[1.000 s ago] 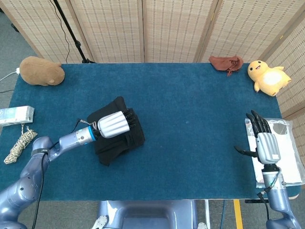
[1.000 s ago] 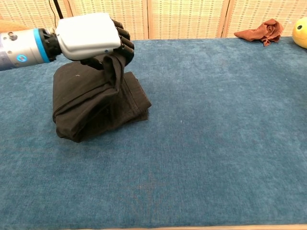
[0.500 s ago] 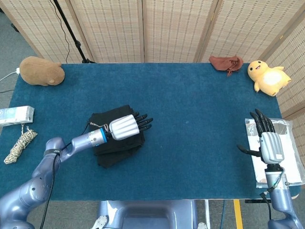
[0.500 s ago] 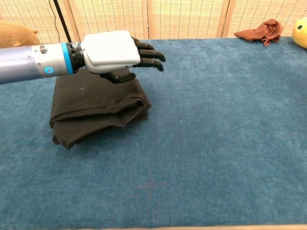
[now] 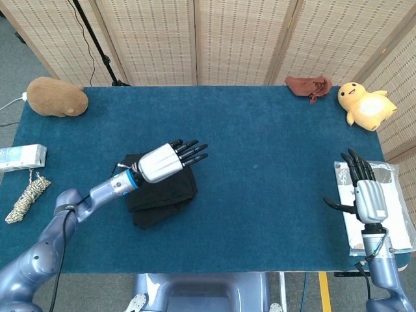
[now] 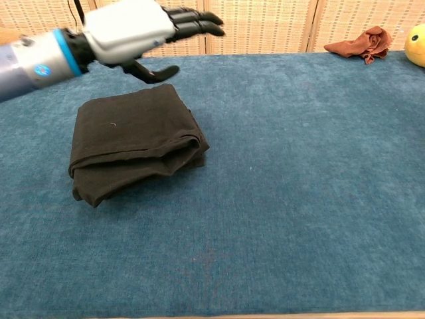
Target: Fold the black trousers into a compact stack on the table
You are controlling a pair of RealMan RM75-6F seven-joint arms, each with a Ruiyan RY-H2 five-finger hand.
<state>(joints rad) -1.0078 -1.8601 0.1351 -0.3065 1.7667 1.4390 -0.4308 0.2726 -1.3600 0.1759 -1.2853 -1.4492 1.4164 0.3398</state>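
Left hand point(image 6: 133, 30) hung above the far edge of the black trousers point(image 6: 133, 143), fingers stretched out flat and apart, thumb dropped below the palm, with nothing in it and no contact with the cloth. In the head view the same hand point(image 5: 166, 159) sat over the upper right corner of the bundle. The trousers point(image 5: 159, 195) lay on the blue surface point(image 6: 299, 166) as a squarish folded stack, left of centre, its layered edges facing the near right corner, where a rolled lip bulged a little and the lower layer poked out along the near left side.

Judged from that, the folding looked essentially done, and the step in hand was clearing away or tidying. To do it well, the hand should lift straight up and away without brushing the top layer, which looked loose enough to drag. If a final press was wanted, a flat palm set down on the middle of the stack would settle the bulging lip better than fingertips at the edge.

Right hand point(image 5: 367, 198) rested well apart at the right edge, fingers spread, empty, over a white sheet point(image 5: 400, 214).
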